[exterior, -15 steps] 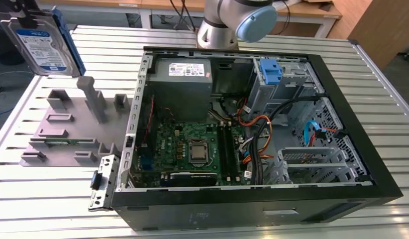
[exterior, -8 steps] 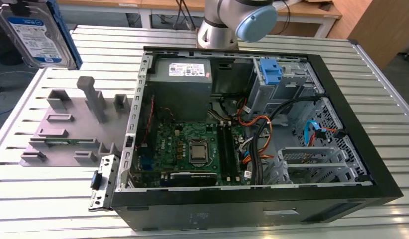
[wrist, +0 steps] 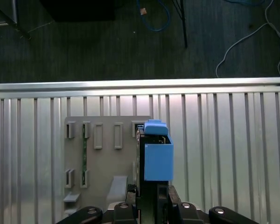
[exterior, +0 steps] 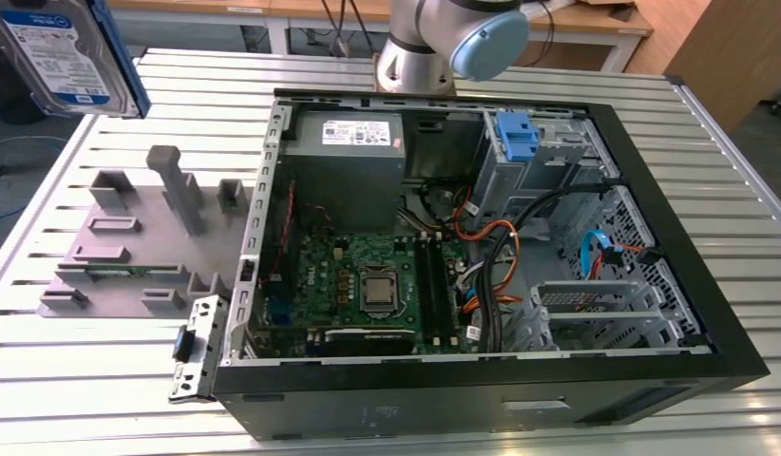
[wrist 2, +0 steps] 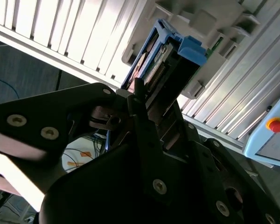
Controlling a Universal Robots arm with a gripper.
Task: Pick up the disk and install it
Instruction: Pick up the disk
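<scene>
The disk [exterior: 64,52], a silver drive with a white-and-blue label in a blue carrier frame, hangs in the air at the exterior view's upper left, above the slatted table's far corner. In both wrist views my gripper [wrist: 151,203] is shut on the disk [wrist: 156,156], which sticks out edge-on beyond the black fingers [wrist 2: 142,105], its blue carrier [wrist 2: 179,53] outermost. Below it lies the grey holder plate [wrist: 107,154].
The open computer case [exterior: 644,228] fills the exterior view's right, with a grey power-supply box [exterior: 346,142], a motherboard [exterior: 365,285], a blue latch [exterior: 518,138] and a drive cage [exterior: 594,304]. The grey fixture plate [exterior: 137,247] lies left of it. The arm's base [exterior: 442,43] stands behind the case.
</scene>
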